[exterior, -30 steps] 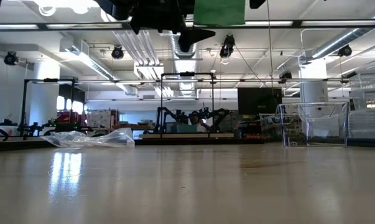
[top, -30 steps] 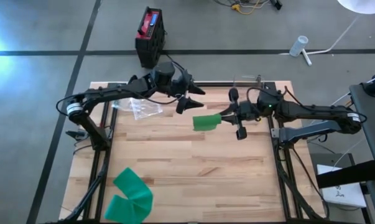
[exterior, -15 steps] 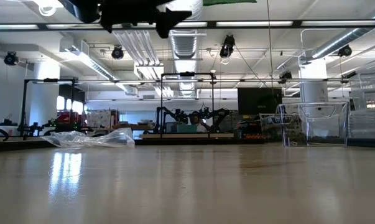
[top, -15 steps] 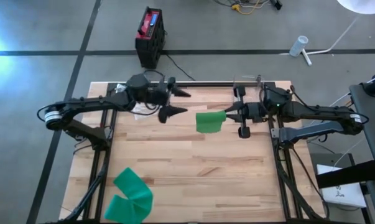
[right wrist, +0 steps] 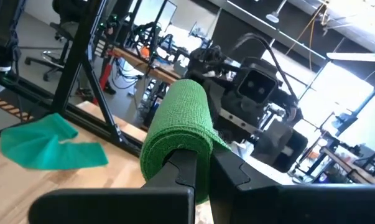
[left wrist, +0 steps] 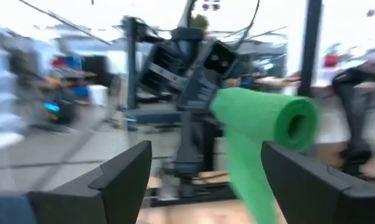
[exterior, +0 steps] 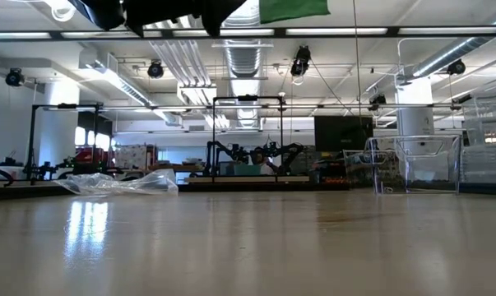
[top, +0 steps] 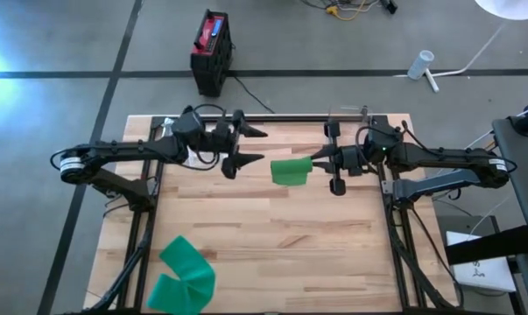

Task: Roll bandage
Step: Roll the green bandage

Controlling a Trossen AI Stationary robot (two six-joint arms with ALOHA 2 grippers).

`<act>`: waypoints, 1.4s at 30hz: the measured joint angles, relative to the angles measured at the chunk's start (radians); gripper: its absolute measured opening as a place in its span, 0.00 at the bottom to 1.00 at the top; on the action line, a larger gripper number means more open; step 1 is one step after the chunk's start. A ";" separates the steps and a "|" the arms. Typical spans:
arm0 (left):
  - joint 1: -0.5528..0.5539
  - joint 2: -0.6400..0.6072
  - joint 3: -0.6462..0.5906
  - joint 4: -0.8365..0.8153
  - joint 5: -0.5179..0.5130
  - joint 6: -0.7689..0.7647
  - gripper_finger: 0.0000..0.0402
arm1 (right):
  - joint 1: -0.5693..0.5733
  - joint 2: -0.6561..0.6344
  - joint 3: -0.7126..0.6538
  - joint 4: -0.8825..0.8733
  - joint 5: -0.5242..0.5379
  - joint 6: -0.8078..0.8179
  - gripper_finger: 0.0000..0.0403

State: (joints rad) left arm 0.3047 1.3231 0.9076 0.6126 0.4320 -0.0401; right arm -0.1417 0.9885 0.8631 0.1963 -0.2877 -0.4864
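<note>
Bandage roll: green bandage roll (top: 292,170) is held clear of the table, above its far middle, with a short loose tail hanging from it. In the right wrist view the roll (right wrist: 178,134) sits clamped between that arm's own fingers.
Right gripper: right gripper (top: 320,158) is closed on one end of the roll. It holds roughly the same place as a second ago, shifted only slightly.
Left gripper: left gripper (top: 242,149) stands with its fingers spread, holding nothing, a little to the left of the roll with the fingertips facing it. In the left wrist view the roll's open end (left wrist: 280,121) lies ahead, above the right-hand dark finger.
Change: a second ago the left gripper was just beside the roll. It has since backed off toward the left side of the table, and its fingers have narrowed a little while staying apart.
Meaning for task: judged from the gap, no winding contact exists at present; the left arm appears to be resetting for another approach.
Second bandage: loose green strip (top: 183,273) lies crumpled at the near left corner of the wooden table (top: 272,254), untouched.
Other items: clear plastic wrapper (exterior: 120,182) on the far left of the table.
</note>
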 joint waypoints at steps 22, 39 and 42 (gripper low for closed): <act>-0.101 -0.001 0.015 0.008 -0.158 0.493 0.66 | -0.020 0.001 0.000 -0.027 0.080 0.232 0.02; -0.101 0.027 0.015 0.016 -0.162 0.762 0.50 | -0.028 0.002 0.000 -0.065 0.079 0.380 0.02; -0.104 0.049 0.015 0.020 -0.161 0.765 0.48 | -0.029 0.008 0.000 -0.068 0.080 0.384 0.02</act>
State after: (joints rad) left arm 0.2007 1.3725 0.9226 0.6330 0.2710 0.7248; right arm -0.1710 0.9965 0.8627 0.1279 -0.2081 -0.1021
